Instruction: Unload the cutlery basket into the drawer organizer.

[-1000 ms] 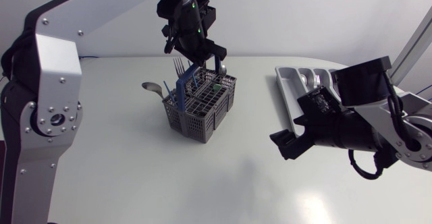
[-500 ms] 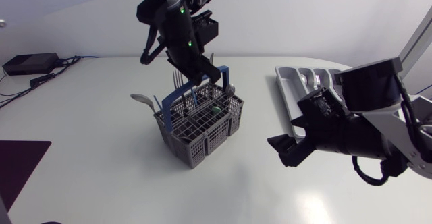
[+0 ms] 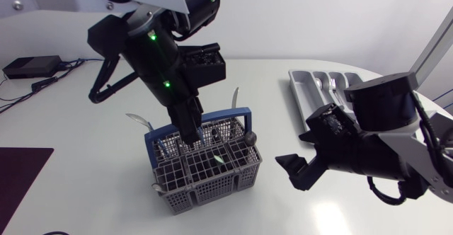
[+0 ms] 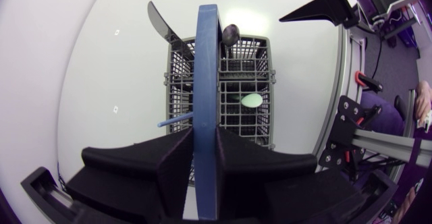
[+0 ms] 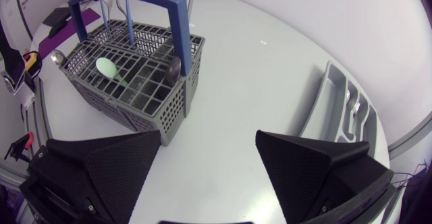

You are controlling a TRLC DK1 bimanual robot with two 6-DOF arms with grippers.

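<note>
A white table carried the scene. The left gripper was clamped on the blue handle of the cutlery basket, one black finger pressed to each face of the bar. That pinch showed plainly only in the left wrist view. From the head view, the left gripper came down on the blue handle from above, with its arm covering part of the grip. No view settled whether the base of the cutlery basket touched the table.

The right gripper hung beside the basket with its fingers spread wide and nothing between them. In the head view, the right gripper sat between the basket and the drawer organizer.

Inside the grey mesh, a pale green spoon stood in one compartment next to the handle. A knife leaned out past the rim, and a dark round-ended piece stood at the handle's far end. The right wrist view added thin blue utensil handles upright at the far side of the cutlery basket and a silver spoon under the handle.

The organizer lay well apart from the basket, on the right arm's side. The head view and the right wrist view showed a silver piece in one of its slots.
</note>
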